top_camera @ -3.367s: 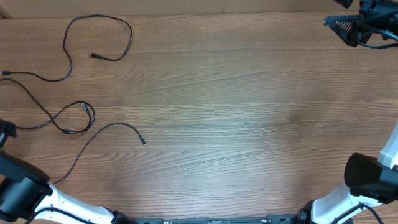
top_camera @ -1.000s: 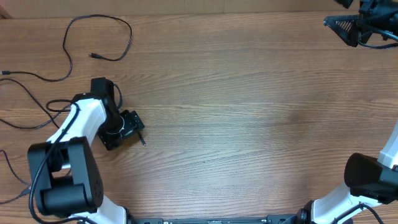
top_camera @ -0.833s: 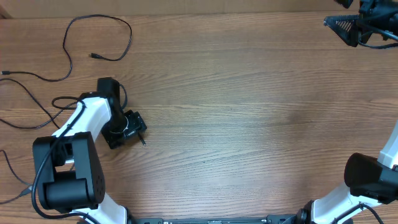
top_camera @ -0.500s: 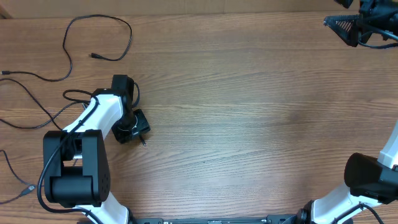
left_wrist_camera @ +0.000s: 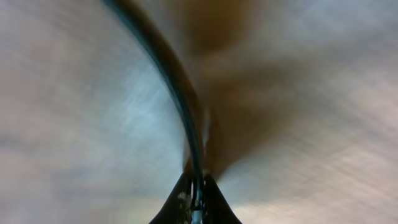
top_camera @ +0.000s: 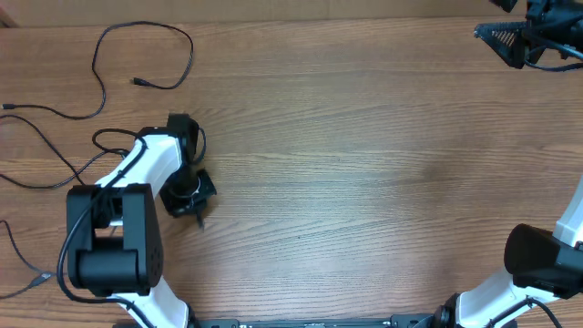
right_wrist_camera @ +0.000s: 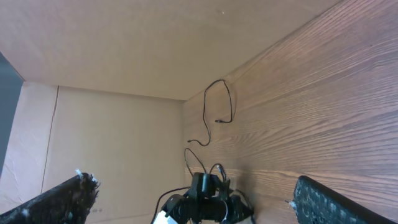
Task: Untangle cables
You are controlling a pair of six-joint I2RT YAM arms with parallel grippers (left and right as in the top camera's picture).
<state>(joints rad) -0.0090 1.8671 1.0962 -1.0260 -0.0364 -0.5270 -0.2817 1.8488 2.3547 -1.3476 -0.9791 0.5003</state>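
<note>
Now | your left end effector (left_wrist_camera: 196, 186) clamps a thin black flexible cord (left_wrist_camera: 178, 93) | left wrist shows it, overhead shows its tip | right end effector (right_wrist_camera: 198, 198) spread wide

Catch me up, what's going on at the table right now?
The left gripper is shut on the end of a thin black cable, on the left side of the table. A second cable lies loose at the far left corner. The right gripper is open, off at the far right, holding nothing.
</note>
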